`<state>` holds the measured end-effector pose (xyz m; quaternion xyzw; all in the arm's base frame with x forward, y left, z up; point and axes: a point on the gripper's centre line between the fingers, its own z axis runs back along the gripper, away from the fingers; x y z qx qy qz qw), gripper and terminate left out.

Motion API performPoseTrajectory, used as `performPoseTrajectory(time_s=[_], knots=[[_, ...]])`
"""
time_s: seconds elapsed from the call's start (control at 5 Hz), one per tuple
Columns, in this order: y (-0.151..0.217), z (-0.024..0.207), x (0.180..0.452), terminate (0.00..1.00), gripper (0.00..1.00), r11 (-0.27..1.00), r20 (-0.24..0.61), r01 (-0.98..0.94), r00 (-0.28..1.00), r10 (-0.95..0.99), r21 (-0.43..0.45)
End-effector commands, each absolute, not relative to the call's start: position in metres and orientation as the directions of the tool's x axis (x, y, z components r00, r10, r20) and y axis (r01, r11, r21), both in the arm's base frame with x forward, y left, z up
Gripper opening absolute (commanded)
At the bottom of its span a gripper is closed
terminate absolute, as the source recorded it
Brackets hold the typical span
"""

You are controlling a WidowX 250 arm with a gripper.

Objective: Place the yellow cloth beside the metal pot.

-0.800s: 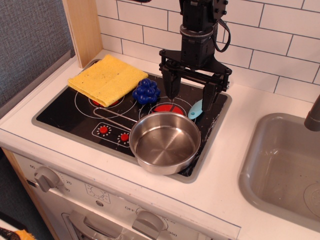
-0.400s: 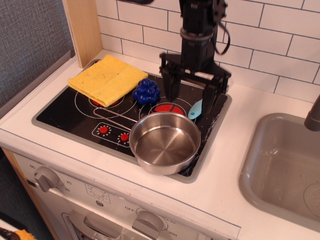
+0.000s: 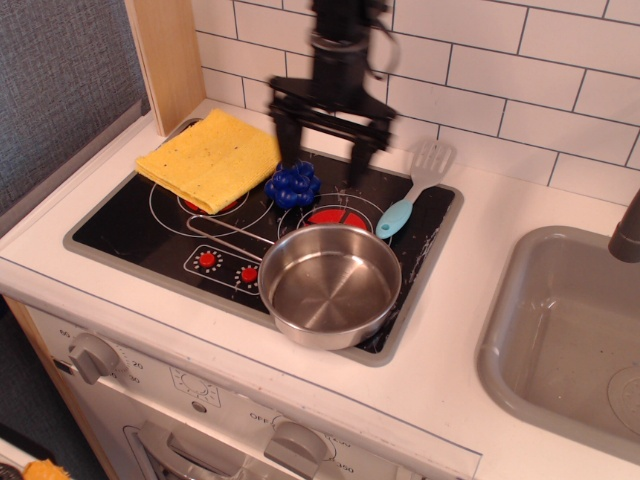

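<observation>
The tool [image 3: 321,140] hangs with fingers spread and empty above the blue grapes [image 3: 293,184]. The yellow cloth [image 3: 212,155] lies left of it (back-left burner); the metal pot [image 3: 329,284] sits front.

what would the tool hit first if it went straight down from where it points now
Probably the blue grape cluster, which sits below the open tool; depth is unclear from this single view, so it might instead meet the stovetop just behind.

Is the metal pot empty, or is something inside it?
Empty. The metal pot stands upright on the stove, and its bare shiny bottom shows with nothing inside.
</observation>
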<state>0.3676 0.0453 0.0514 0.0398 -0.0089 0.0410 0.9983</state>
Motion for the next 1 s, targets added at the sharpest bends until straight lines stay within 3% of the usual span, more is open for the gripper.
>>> performPoseTrajectory(time_s=[0.0, 0.4, 0.6, 0.8], knots=[[0.139, 0.084, 0.382, 0.0, 1.0, 0.987, 0.174, -0.135, 0.978, 0.119, 0.083], [0.149, 0.049, 0.388, 0.0, 1.0, 1.0, 0.167, 0.011, 0.986, -0.008, -0.015], [0.146, 0.031, 0.388, 0.0, 1.0, 0.99, 0.225, 0.076, 0.973, -0.048, -0.116], [0.133, 0.019, 0.394, 0.0, 1.0, 0.982, 0.188, 0.143, 0.975, -0.118, -0.127]])
